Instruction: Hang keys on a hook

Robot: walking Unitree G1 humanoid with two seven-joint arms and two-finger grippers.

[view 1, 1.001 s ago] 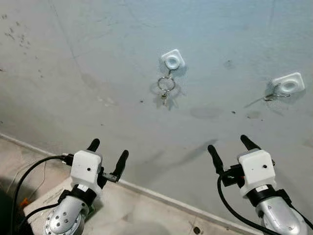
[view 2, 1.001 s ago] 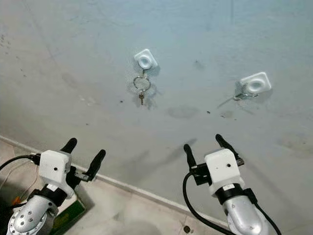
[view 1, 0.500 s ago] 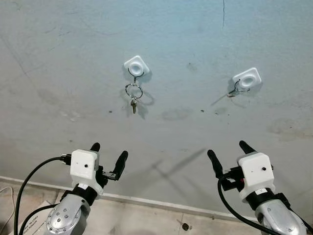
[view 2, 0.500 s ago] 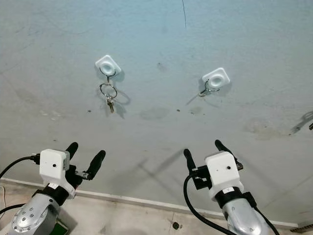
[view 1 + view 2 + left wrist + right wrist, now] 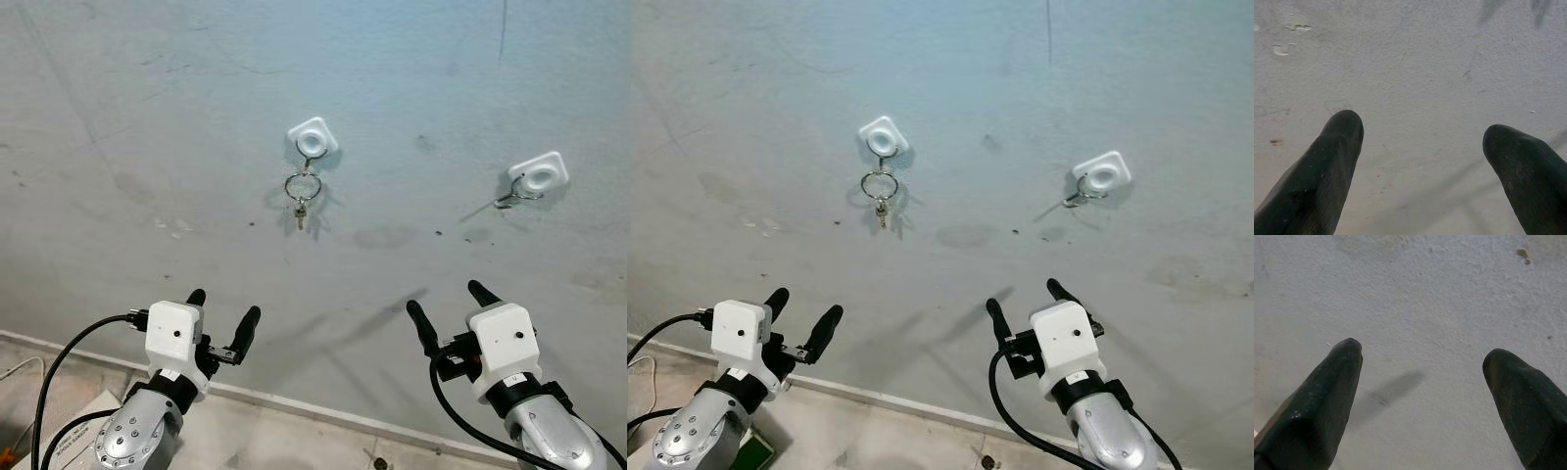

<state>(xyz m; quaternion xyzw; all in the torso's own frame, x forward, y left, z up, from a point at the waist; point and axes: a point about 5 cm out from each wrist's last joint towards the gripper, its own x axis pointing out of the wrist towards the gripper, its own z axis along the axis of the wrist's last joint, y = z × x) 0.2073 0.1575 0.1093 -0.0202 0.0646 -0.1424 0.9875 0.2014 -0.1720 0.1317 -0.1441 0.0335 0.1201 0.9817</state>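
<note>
Wall [image 5: 147,117], grey plaster w/ scuffs and stains, faces you, w/ a strip of floor [image 5: 294,441] along its foot. Count: 2 arms, 2 claws, 2 white hooks, 1 key ring w/ keys. Left claw [image 5: 221,311] and right claw [image 5: 449,305] are both raised low in front of the wall, pointing at it, each w/ fingers spread wide and nothing between them; wrist views show bare plaster in both gaps. Left hook [image 5: 313,138] sits higher on the wall, right hook [image 5: 537,176] off to its right and a bit lower, w/ a bare wire loop. Keys [image 5: 302,196] hang from the left hook on a ring [image 5: 303,185], well above both claws, nearer your left claw, up and to its right. Neither claw is touching them.
</note>
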